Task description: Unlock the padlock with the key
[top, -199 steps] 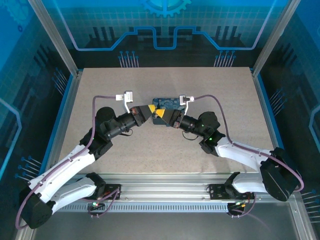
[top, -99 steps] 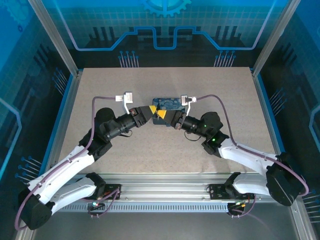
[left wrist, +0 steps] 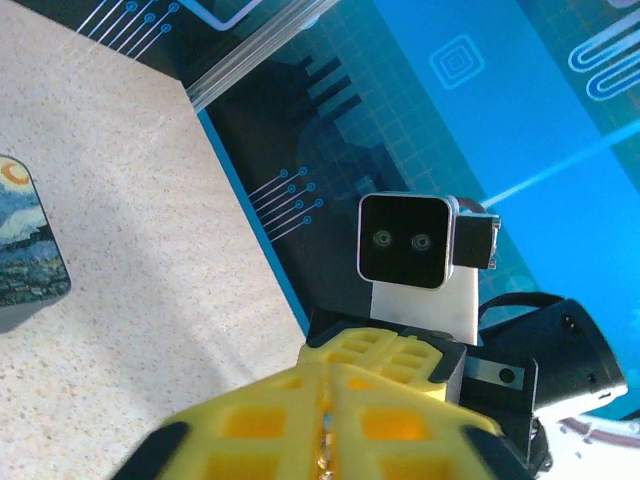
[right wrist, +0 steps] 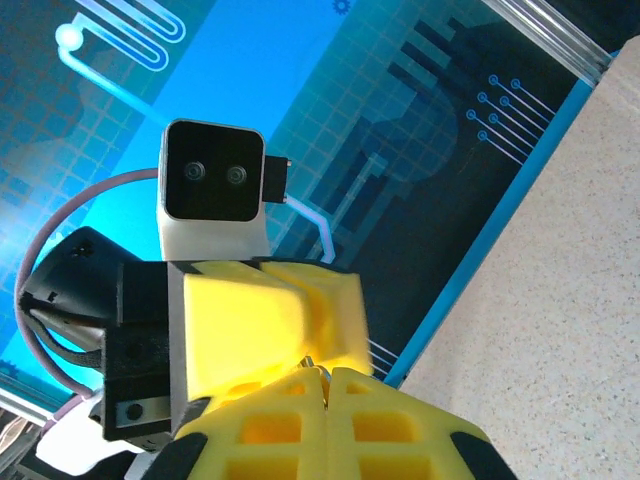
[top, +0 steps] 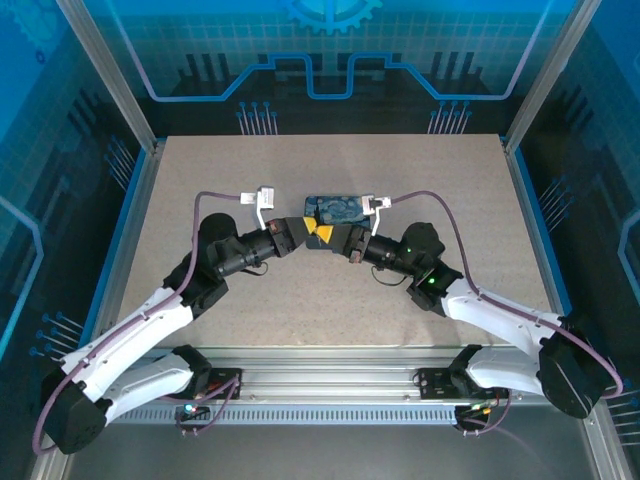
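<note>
Mid-table, above the blue painted-pattern pad [top: 340,208], left gripper [left wrist: 326,400] and right gripper [right wrist: 325,400] meet tip to tip, both pressed together. A metal sliver [left wrist: 322,455] glints in the left seam; whether it is the key, and where the padlock sits, I cannot tell.

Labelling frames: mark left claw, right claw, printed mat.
left claw [left wrist: 325,400], left wrist view, fingertip seam
right claw [right wrist: 325,405], right wrist view, fingertip seam
printed mat [top: 340,207], top view, bare far part
</note>
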Robot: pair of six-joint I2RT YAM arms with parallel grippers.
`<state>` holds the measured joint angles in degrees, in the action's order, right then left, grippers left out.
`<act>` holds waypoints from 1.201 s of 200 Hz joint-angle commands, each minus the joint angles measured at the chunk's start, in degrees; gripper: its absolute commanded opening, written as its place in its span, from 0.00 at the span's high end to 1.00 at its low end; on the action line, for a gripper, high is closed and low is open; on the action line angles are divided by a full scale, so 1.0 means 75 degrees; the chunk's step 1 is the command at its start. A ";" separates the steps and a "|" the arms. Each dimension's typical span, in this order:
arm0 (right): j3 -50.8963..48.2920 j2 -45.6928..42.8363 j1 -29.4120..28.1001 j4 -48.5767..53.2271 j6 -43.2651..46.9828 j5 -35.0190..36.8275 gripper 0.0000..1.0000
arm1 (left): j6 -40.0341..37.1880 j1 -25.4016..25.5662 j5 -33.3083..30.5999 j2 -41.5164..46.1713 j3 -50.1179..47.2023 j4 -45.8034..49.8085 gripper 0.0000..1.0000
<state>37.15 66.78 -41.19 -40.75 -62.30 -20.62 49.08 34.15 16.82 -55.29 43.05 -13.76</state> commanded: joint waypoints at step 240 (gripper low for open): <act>0.0442 -0.0170 0.0001 0.0252 0.0409 -0.0180 0.68 | 0.0327 0.0039 0.0014 0.0059 -0.0018 -0.0637 1.00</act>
<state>39.77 65.60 -40.86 -37.10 -58.92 -21.52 51.09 34.35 17.82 -55.88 43.03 -15.84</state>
